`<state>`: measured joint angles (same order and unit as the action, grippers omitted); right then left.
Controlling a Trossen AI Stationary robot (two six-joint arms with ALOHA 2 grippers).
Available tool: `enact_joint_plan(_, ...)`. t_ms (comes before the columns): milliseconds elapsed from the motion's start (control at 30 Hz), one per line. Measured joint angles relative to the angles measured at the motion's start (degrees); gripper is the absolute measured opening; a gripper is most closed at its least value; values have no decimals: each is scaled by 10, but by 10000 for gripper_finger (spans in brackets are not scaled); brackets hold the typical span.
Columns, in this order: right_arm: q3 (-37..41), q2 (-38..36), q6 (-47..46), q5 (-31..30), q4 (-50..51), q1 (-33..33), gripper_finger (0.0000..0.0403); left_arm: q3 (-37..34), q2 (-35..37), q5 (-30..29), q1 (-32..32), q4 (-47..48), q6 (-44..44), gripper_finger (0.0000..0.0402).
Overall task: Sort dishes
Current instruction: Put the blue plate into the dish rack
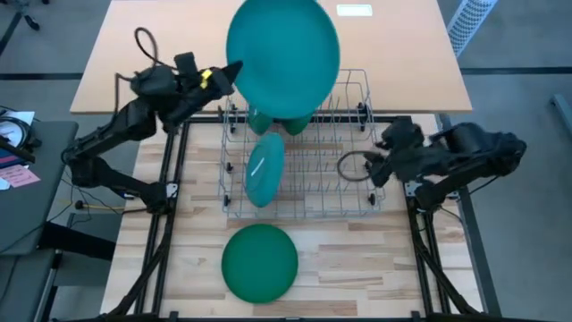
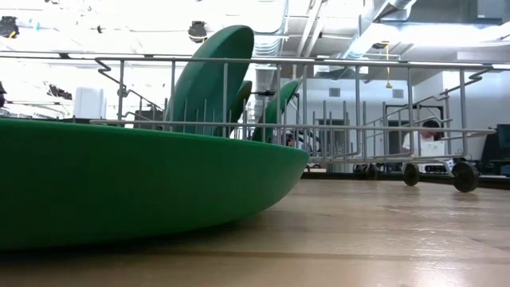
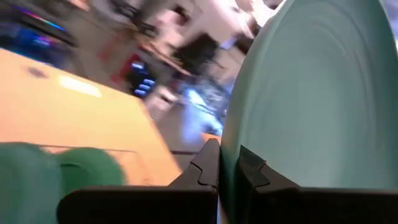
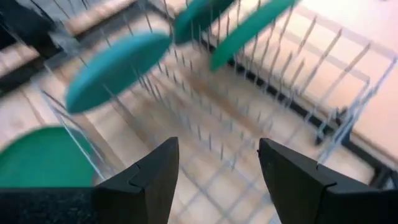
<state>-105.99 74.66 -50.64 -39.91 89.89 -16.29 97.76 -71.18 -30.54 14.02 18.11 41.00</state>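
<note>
Your left claw (image 1: 234, 72) is pinching the rim of a large teal plate (image 1: 282, 55), held high above the back end of the wire dish rack (image 1: 357, 192); in the left wrist view the plate's edge sits squarely between the two dark fingers (image 3: 208, 165). Your right claw (image 1: 374, 165) stands spread and empty at the rack's right side, looking in over the tines.

Inside the rack, one teal plate (image 1: 264, 168) stands on edge near the middle, with two darker green plates (image 1: 277, 122) upright behind it. Another green plate (image 1: 259, 261) lies flat on the worktop (image 1: 357, 268) in front of the rack.

To do this step well, turn the held plate edge-down, line it up with a free slot between tines, and lower it slowly, clear of its neighbours, before letting go.
</note>
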Motion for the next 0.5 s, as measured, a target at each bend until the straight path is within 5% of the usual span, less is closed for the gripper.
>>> enact_joint_plan(167,87,1,-19,58,1,-10,225,0,-29,-84,-18,-60,-17,0)
enact_joint_plan(300,147,-2,-52,110,1,0,225,8,-67,-98,-53,-158,-98,0)
enact_joint_plan(500,184,-10,-138,150,2,48,225,123,-147,-103,-96,-93,-150,0)
